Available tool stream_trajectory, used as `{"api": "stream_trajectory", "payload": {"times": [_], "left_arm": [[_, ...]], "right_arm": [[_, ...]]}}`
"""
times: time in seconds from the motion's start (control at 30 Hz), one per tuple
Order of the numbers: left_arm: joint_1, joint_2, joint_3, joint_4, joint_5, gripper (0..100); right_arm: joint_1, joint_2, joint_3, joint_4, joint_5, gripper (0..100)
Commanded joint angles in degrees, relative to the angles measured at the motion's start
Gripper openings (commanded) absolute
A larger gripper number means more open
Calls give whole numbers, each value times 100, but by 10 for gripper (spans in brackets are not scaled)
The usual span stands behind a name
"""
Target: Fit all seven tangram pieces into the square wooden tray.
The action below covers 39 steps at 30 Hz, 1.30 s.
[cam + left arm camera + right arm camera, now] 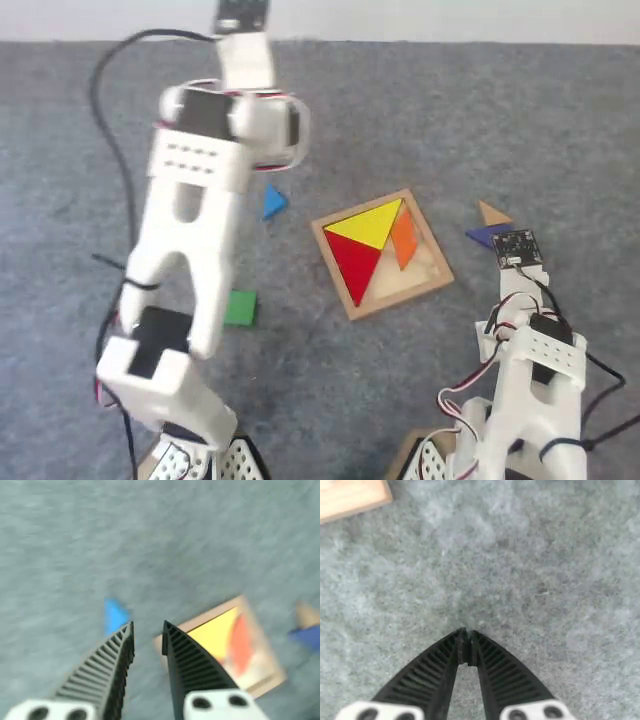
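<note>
1. The blue triangle (274,203) is seen lying flat on the grey carpet (560,130). It is apart from the square wooden tray (402,296), on the tray's left-arm side.
2. In the left wrist view, this triangle is found just past one fingertip of the left gripper (147,625). It is offset to one side of the gap, and the tray lies off to the other side.
3. The left gripper's jaws are set slightly apart, and nothing is gripped between them.
4. The triangle's longest edge is judged to run roughly in line with the fingers, though blur leaves this uncertain.
5. The left arm is judged much the nearer to this piece, so a small sideways correction is called for before descent.
6. In the tray, a yellow triangle (368,225), a red triangle (355,265) and an orange piece (404,240) are seated, with part of the floor left bare.
7. Farther out are found a green square (240,307), a purple piece (485,236) and a tan triangle (492,212).
8. The right gripper (465,631) is closed on nothing above bare carpet.
</note>
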Motion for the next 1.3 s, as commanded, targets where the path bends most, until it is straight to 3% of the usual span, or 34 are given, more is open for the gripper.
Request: {"api": "stream_trajectory", "payload": {"times": [0.0,0.1,0.3,0.6,0.77,0.97,1.07,1.17,1.27], "left_arm": [[-527,-466,347,800,-914,122],[-756,-536,1376,571,-1143,135],[-888,-721,3407,-835,-1644,133],[-897,-1442,5393,-2330,-1556,130],[-1407,-1512,5859,-2989,-1424,130],[-1987,-1495,6079,-3376,-1407,130],[-2013,-1503,6404,-3789,-1415,130],[-2004,-1503,6536,-4079,-1415,130],[-2013,-1503,6545,-4123,-1415,130]], "right_arm": [[31,-198,-53,-92,18,9],[22,-198,-97,-119,18,11],[-13,-189,-765,-611,70,13],[-48,-92,-2400,-233,26,51],[-75,857,-3033,-268,-9,156],[-101,3073,-4967,-224,-9,145],[-488,3943,-5582,-215,246,144],[-971,4426,-5890,57,809,144],[-1165,4541,-6040,215,870,144]]}}
